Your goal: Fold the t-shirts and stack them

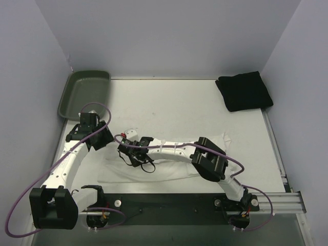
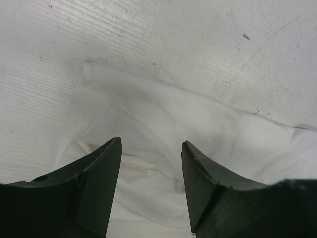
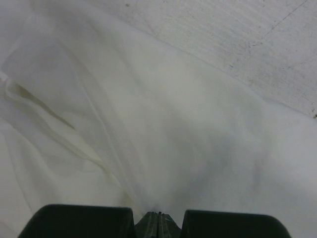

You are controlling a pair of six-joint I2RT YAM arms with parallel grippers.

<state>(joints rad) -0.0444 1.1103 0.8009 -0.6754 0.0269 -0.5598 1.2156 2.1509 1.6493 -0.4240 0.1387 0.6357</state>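
- Pinching the white t-shirt [image 3: 148, 124], the right gripper [image 3: 158, 217] has its fingers closed on the cloth. Creases run toward the grip, probably so that a fold can be drawn across.
- The left gripper [image 2: 151, 146] hovers open and holds nothing. It sits above the shirt's left edge, seemingly placed to take that corner.
- The white shirt lies spread on the worktop [image 1: 169, 107], near the arm bases.
- The black t-shirt [image 1: 244, 91] sits folded at the far right corner, well apart, likely the base of the stack.

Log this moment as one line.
left tool open over white t-shirt | right tool shut on white t-shirt | black t-shirt folded, far right corner | not stacked
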